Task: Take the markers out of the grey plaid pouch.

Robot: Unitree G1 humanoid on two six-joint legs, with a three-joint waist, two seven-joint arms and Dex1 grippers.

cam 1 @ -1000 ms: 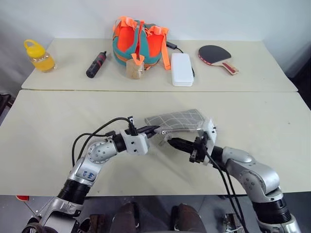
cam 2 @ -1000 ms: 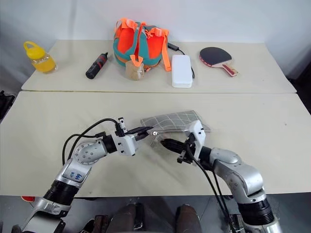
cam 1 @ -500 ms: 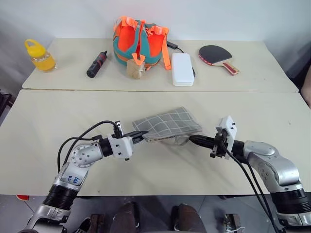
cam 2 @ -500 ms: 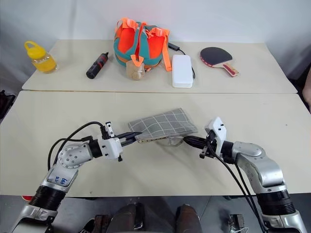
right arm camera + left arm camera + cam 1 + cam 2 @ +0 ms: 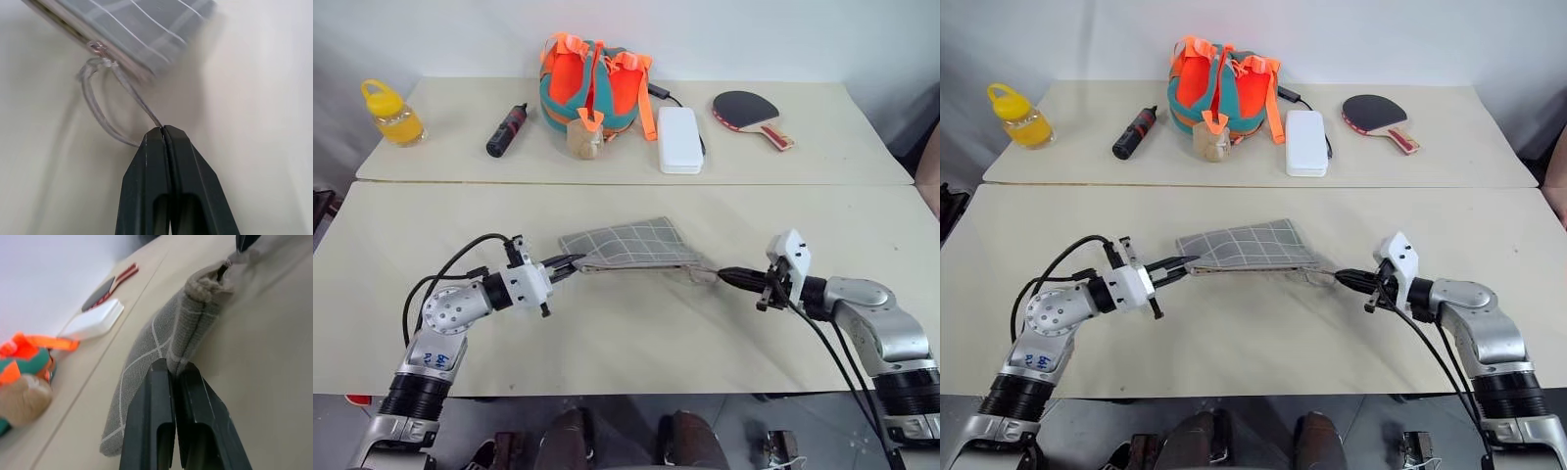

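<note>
Hands have been drawn well apart over the last second. The pouch (image 5: 625, 245) is now stretched low over the bench (image 5: 626, 333): one end is pinched shut in the left hand (image 5: 570, 262), and the clear zipper loop (image 5: 105, 98) is clamped in the right hand (image 5: 724, 275). The zipper is judged to be opening. No markers can be seen yet; they are presumably inside.

Two beige rectangular tables stand end to end, the near surface (image 5: 626, 333) meeting the far surface (image 5: 822, 147) before a plain white wall (image 5: 754, 39).
</note>
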